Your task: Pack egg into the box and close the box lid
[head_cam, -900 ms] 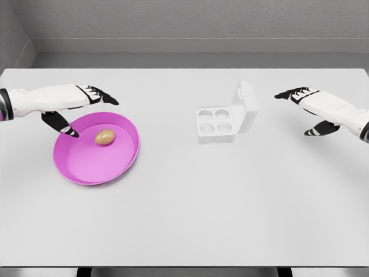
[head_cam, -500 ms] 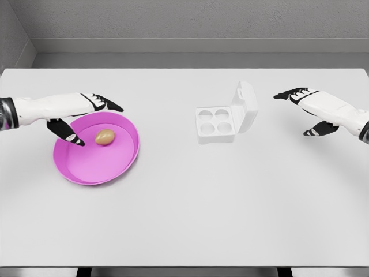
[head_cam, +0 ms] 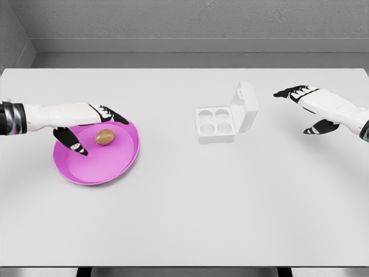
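Left hand [head_cam: 86, 126] reaches in from the left, fingers spread, thumb hanging down. Right hand [head_cam: 311, 109] hovers at right, fingers extended and relaxed.

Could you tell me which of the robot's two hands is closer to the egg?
The left hand, open over the pink plate beside the tan egg.

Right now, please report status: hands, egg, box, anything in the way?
Left hand open over pink plate, beside egg, no grasp. Right hand open, right of box. Box lid up, cups empty. Path clear.
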`<action>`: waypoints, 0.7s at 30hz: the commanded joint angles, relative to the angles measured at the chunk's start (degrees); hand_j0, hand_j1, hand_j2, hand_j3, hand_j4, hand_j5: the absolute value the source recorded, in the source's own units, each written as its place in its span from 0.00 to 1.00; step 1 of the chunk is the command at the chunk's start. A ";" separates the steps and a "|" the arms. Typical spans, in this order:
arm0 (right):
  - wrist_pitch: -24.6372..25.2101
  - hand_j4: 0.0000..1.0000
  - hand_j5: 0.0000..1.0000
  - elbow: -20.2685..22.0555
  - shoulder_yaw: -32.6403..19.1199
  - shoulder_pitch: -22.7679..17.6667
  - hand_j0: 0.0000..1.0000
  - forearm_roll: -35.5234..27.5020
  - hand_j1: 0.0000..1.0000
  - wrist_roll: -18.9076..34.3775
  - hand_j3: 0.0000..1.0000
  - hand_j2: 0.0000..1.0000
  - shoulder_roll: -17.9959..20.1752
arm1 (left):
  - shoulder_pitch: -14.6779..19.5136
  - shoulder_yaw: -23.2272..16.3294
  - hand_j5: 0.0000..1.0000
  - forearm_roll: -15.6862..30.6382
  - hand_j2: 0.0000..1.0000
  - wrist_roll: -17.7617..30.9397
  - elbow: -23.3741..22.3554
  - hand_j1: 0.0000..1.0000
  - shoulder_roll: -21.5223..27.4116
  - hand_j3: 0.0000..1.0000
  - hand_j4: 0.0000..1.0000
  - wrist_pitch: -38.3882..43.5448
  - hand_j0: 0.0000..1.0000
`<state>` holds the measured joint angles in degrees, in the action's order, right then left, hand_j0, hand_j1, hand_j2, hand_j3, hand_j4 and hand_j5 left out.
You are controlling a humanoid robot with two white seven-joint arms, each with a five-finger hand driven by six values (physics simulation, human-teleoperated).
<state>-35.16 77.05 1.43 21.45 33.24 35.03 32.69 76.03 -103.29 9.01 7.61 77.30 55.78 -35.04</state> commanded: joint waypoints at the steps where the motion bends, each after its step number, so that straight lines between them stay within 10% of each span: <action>1: 0.16 1.00 1.00 -0.05 -0.02 0.09 1.00 -0.37 1.00 -0.03 1.00 1.00 0.01 | 0.00 -0.42 1.00 0.83 1.00 0.03 -0.66 1.00 -0.24 1.00 1.00 0.04 1.00; 21: 0.16 1.00 1.00 -0.14 -0.11 0.09 1.00 -0.37 1.00 -0.03 1.00 1.00 -0.17 | -1.41 -1.56 0.89 1.62 0.89 0.03 -6.64 0.89 -4.28 0.89 0.89 0.04 0.89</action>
<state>-35.17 76.88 1.34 21.53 33.25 35.03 32.48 74.62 -104.95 10.25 7.67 70.91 51.94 -35.04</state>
